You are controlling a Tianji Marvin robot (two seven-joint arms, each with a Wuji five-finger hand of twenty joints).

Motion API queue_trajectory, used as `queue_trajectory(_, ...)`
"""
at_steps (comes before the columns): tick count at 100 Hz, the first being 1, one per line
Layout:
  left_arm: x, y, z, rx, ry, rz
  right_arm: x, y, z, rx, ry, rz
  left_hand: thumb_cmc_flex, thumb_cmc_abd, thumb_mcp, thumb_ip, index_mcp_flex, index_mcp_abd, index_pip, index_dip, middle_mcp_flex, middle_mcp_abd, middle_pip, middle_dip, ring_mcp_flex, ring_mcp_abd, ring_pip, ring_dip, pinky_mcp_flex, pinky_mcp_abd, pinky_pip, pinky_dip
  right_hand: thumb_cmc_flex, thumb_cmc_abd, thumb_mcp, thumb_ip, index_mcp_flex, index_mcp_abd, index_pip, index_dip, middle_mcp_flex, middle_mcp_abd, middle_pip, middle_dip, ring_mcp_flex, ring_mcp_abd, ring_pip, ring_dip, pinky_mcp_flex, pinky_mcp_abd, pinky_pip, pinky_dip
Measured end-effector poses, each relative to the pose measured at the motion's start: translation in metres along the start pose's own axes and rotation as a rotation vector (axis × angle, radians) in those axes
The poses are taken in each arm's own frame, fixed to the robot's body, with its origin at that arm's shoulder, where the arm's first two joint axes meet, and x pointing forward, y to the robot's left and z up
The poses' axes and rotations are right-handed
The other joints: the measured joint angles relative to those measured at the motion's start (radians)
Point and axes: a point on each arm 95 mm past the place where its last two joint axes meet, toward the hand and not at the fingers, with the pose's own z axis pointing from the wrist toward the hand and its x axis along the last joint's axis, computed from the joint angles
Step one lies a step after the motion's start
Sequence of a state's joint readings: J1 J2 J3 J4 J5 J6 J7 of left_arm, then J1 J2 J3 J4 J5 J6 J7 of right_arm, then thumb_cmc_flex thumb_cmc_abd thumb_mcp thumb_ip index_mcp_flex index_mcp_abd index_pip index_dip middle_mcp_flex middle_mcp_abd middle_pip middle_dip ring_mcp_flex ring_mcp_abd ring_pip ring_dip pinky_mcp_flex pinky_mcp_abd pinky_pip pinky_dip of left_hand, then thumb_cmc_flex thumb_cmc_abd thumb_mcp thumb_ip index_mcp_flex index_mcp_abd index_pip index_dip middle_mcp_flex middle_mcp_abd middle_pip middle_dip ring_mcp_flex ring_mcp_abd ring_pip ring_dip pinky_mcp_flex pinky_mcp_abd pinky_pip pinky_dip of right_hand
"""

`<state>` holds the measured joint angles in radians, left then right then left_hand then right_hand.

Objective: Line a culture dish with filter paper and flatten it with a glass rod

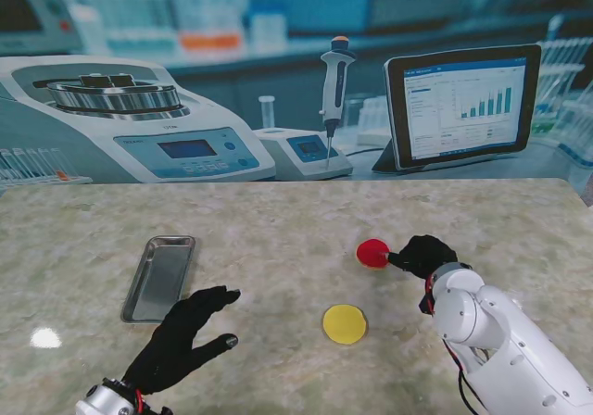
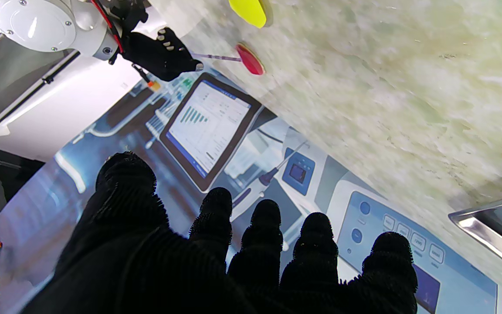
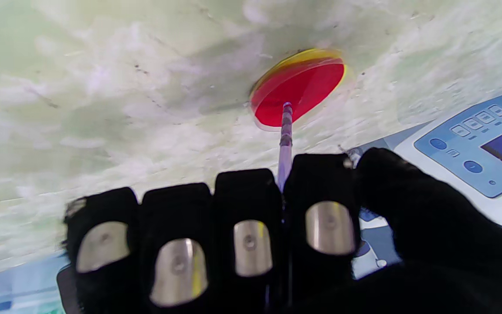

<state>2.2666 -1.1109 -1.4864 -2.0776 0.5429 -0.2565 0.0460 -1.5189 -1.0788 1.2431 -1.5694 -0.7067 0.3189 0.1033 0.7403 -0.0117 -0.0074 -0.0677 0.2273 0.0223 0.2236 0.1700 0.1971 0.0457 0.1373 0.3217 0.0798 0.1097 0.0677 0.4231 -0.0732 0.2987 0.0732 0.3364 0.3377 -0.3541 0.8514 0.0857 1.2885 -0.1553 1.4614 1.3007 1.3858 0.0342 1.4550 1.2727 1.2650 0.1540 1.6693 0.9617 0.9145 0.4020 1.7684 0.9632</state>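
With my right hand (image 1: 424, 254) clamped on the glass rod (image 3: 285, 144), tip on the red paper (image 1: 372, 252) in the dish, left hand (image 1: 181, 339) spread idle, I'm pressing; next, sweep toward the rim.

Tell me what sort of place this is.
Probably a mock laboratory bench: the marble-look table backs onto a printed backdrop of lab instruments and a tablet, not real equipment. On it lie a steel tray and red and yellow discs, the right robot hand pressing a rod onto the red one.
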Motion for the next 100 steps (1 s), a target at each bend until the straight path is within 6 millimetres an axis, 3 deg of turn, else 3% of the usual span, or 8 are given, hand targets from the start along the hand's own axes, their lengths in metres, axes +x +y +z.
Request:
queue_trajectory(46, 0.0, -0.001, -0.001, 0.004, 0.002, -0.001, 0.008, -0.006, -0.007, 0.095, 0.015, -0.056, 0.0, 0.0, 0.0, 0.0, 0.0, 0.0, 0.0, 0.0, 0.0, 0.0, 0.0, 0.0, 0.0, 0.0, 0.0, 0.0, 0.0, 0.0, 0.0, -0.008, 0.0, 0.0, 0.0, 0.0, 0.0, -0.004, 0.0, 0.0, 0.0, 0.0, -0.001, -0.001, 0.0, -0.002, 0.0, 0.009, 0.017, -0.001, 0.0, -0.004)
queue_trajectory(100, 0.001, 0.0, -0.001, 0.0, 0.005, -0.005, 0.005, 0.006, -0.01, -0.021, 0.026, -0.015, 0.0, 0.0, 0.0, 0.0, 0.0, 0.0, 0.0, 0.0, 0.0, 0.0, 0.0, 0.0, 0.0, 0.0, 0.0, 0.0, 0.0, 0.0, 0.0, -0.008, 0.0, 0.0, -0.014, 0.006, 0.0, -0.004, 0.0, 0.0, 0.0, -0.004, 0.004, 0.0, 0.0, -0.007, 0.001, 0.01, 0.024, -0.004, 0.008, -0.018)
